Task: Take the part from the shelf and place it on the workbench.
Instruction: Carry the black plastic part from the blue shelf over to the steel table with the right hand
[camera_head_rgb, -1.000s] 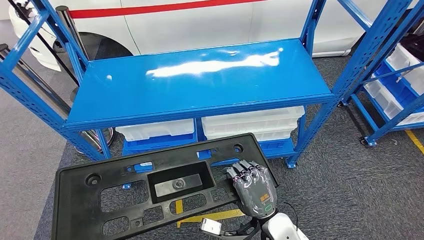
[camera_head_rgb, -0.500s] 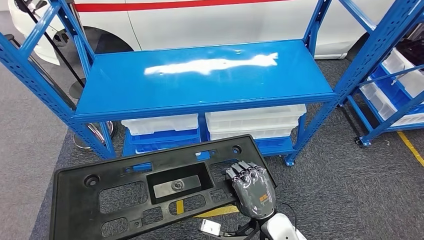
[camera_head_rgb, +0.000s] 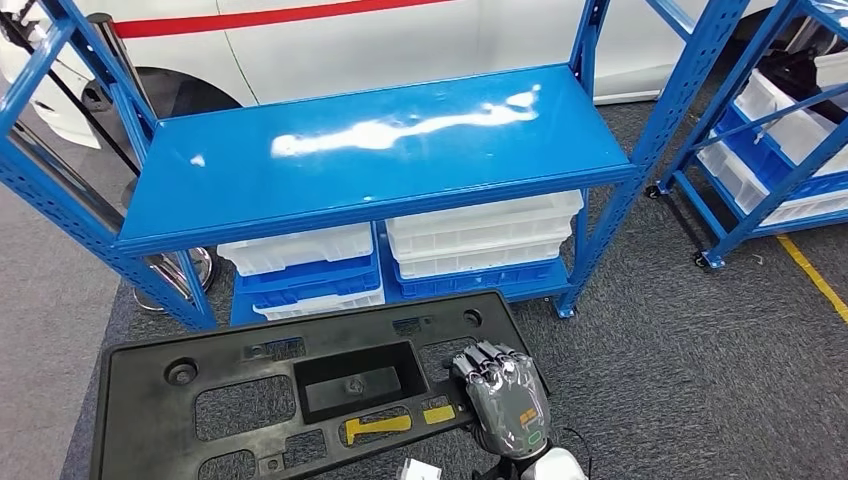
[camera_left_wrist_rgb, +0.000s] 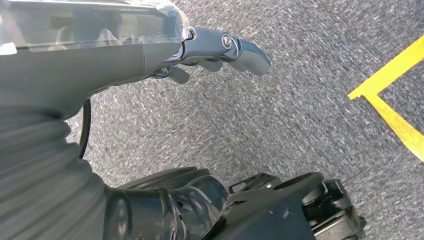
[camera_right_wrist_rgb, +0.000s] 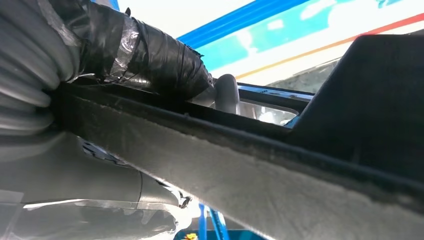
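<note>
The part (camera_head_rgb: 345, 385) is a wide black plastic panel with several cut-outs, held flat low in the head view, in front of the blue shelf (camera_head_rgb: 380, 150). My right hand (camera_head_rgb: 505, 395) grips its right end, fingers curled over the near edge. In the right wrist view the taped thumb lies on one side of the part's rim (camera_right_wrist_rgb: 260, 175) with the fingers on the other. My left hand (camera_left_wrist_rgb: 125, 60) hangs over grey carpet, thumb apart from the dark fingers (camera_left_wrist_rgb: 170, 210), nothing between them.
The shelf's top board is bare; white bins (camera_head_rgb: 480, 235) are stacked under it. A second blue rack (camera_head_rgb: 770, 130) with bins stands at the right. A white car (camera_head_rgb: 400, 40) is behind. Yellow floor lines (camera_head_rgb: 815, 275) cross the grey carpet.
The whole view has shifted, so the camera has moved: the shelf looks a little farther off. The part stays in my right hand and sits lower in the picture.
</note>
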